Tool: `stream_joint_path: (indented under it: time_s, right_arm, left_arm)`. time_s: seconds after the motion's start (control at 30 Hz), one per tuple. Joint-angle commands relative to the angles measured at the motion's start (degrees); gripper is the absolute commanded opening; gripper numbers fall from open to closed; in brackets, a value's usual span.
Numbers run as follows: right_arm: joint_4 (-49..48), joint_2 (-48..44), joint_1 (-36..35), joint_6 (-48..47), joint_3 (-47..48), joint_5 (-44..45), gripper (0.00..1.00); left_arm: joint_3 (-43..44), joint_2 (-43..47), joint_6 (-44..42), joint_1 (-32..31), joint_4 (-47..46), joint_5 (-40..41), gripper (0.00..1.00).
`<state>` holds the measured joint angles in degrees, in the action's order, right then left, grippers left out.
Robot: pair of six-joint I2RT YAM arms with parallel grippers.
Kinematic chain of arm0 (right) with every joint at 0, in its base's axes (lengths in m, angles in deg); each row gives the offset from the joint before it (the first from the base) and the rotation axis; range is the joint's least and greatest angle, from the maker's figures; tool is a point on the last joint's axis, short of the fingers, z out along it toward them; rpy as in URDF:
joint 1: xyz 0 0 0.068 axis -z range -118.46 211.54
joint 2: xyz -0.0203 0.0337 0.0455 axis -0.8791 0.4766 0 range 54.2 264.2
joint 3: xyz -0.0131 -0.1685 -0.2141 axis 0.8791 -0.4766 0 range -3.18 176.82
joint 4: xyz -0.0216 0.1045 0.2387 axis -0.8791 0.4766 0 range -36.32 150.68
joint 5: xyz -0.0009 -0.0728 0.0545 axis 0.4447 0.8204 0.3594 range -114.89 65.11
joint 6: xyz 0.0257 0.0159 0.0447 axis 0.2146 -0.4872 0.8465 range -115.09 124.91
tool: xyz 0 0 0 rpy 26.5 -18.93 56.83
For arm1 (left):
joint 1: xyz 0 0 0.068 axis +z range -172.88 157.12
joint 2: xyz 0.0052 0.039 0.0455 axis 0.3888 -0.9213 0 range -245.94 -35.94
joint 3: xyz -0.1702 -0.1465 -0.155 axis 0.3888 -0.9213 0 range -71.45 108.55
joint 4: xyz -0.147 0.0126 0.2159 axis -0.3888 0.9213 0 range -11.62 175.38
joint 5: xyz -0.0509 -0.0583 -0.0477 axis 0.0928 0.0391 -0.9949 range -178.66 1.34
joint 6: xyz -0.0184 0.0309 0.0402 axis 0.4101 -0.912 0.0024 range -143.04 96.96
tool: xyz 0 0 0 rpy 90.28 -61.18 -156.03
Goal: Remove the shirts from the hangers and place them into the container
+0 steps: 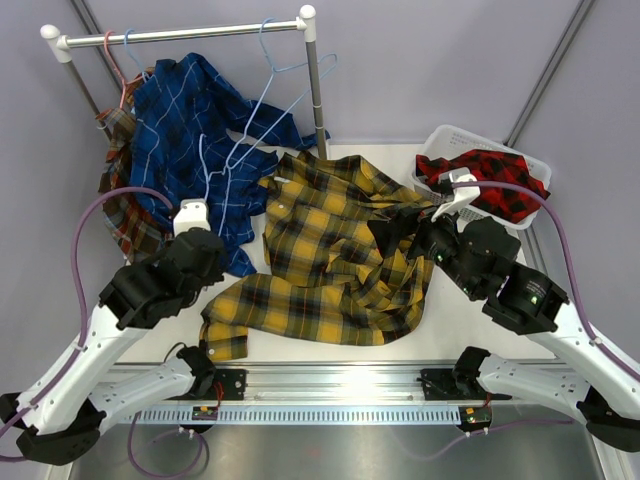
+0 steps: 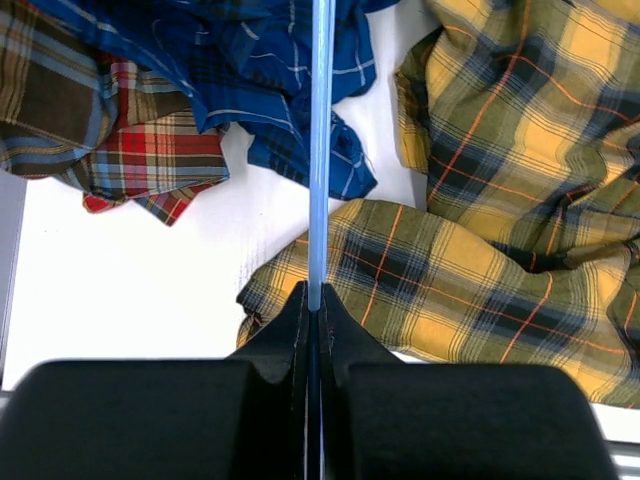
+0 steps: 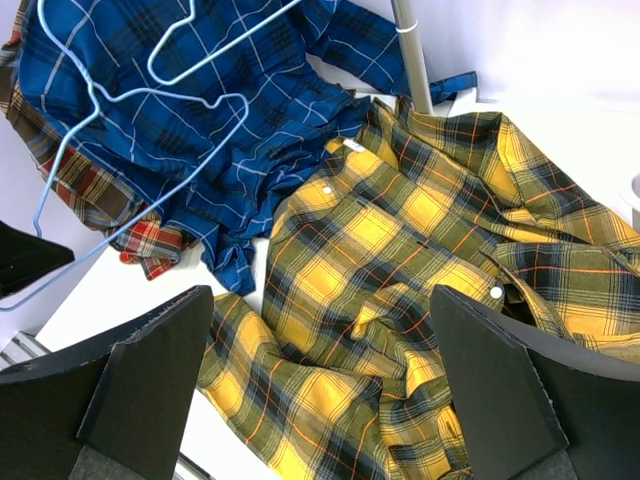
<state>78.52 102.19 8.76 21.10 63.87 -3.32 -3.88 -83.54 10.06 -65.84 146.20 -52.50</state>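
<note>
Left wrist view: a light blue wire hanger (image 2: 320,150) is pinched between the closed jaws of the left gripper (image 2: 313,300). It stands above the table (image 2: 120,280), between the blue shirt (image 2: 250,60) and the yellow-and-black shirt (image 2: 500,200), which lies spread out. The right gripper (image 3: 320,300) hovers over that shirt, jaws wide, holding nothing. The red-and-black shirt (image 1: 490,175) lies in the white basket (image 1: 450,135) at far right.

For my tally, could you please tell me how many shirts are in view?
4: red shirt in the basket, yellow shirt spread on the table, blue shirt below the rail, brown shirt partly under it. More may be hidden.
</note>
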Motion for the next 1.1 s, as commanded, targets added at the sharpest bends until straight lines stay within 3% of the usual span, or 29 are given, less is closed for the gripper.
stream_joint_path:
  time_s: [0.0,0.17,0.37,0.67,0.87,1.07]
  right_arm:
    - [-1.3,-0.6,0.0,-0.8,-0.4,1.2,0.99]
    - [-1.6,-0.4,0.0,-1.1,-0.8,1.0,0.99]
    - [-1.8,-0.5,0.0,-1.5,-1.1,1.2,1.00]
    - [-0.6,-3.2,0.0,-1.8,-4.4,2.0,0.99]
    - [0.1,-4.6,0.0,-2.2,-6.3,2.0,1.00]
    - [-0.1,-4.6,0.0,-2.2,-7.7,1.4,1.00]
  left_arm:
    - [0.6,0.8,1.2,1.6,-0.4,0.0,0.00]
    - [1.9,0.6,-0.7,1.7,-1.3,1.2,0.00]
    - [8.0,-2.4,-11.7,2.5,-10.1,1.1,0.00]
    - [22.6,-15.9,-24.2,15.4,-21.0,-8.2,0.00]
    - [35.4,-25.8,-29.2,18.8,-23.9,-14.0,0.00]
    - [42.7,-34.6,-29.2,21.2,-24.0,-18.8,0.00]
